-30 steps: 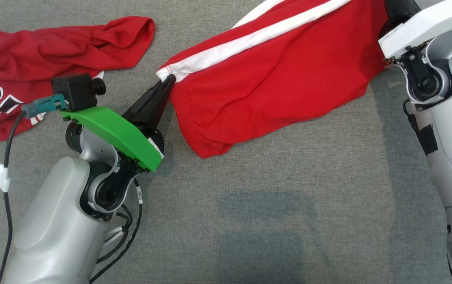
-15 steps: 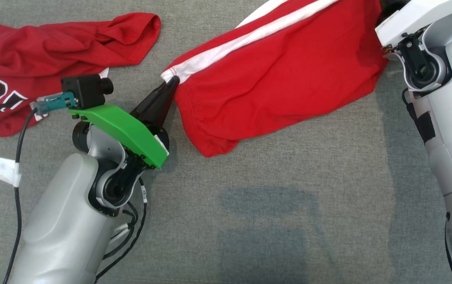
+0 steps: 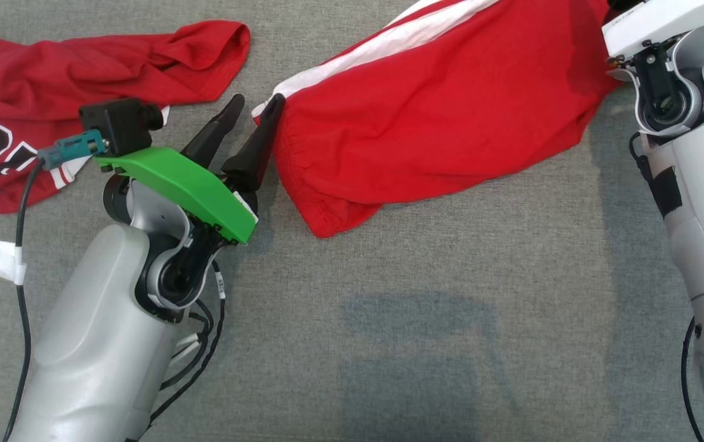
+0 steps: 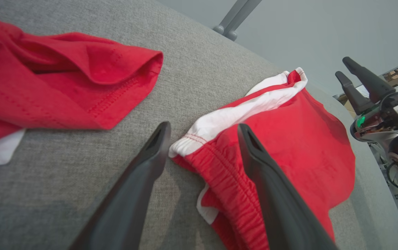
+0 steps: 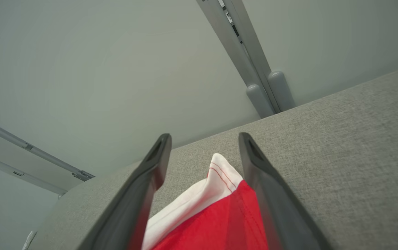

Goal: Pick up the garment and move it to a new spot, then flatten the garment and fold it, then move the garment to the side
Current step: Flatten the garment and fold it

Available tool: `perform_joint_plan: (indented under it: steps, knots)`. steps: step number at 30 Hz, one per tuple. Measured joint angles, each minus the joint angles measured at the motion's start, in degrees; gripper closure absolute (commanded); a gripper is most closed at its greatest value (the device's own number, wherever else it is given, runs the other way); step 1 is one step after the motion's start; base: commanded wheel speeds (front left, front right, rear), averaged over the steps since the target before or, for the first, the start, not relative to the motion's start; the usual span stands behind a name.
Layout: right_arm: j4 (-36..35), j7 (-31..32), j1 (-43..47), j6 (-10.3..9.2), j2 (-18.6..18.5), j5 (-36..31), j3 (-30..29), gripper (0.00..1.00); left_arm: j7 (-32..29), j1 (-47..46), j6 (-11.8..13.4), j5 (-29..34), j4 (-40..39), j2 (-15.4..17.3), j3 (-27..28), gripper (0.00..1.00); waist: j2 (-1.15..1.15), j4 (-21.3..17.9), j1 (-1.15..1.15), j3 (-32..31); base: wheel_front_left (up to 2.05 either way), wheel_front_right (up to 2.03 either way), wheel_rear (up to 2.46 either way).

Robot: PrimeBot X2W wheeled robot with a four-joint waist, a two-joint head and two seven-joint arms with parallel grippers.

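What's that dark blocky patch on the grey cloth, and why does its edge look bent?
Head view: a soft shadow on the grey woven fabric surface, probably the robot's. Left wrist view: the wide lens bows that surface's far edge.

On the grey woven fabric surface (image 3: 425,319), the red fabric shorts with white side stripes (image 3: 450,116) lie right of the crumpled red printed T-shirt (image 3: 81,67) (apart, not touching); the left gripper (image 3: 258,101) straddles the shorts' left corner.
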State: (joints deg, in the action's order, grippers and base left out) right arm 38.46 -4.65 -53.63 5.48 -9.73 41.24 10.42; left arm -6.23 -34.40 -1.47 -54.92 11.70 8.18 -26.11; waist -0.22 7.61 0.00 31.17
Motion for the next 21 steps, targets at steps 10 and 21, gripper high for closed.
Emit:
perform_joint_plan:
  steps: [10, 21]
  knots:
    - [3.18, 1.04, 1.48, 1.07, -4.75, -3.65, 5.0, 0.0, 4.78, 0.01, 0.05, 5.43, -2.18, 1.6, -0.71, 0.0, 0.0, -0.77, 0.0, -0.36, 0.0, 0.0, 0.0]
    - [6.5, 5.75, 6.22, 1.58, -6.15, -1.14, 6.71, 0.0, 10.72, 3.74, 0.02, 12.05, -3.81, 3.49, -3.41, 0.0, 0.0, 0.01, 0.0, -2.87, 0.0, 0.0, 0.0]
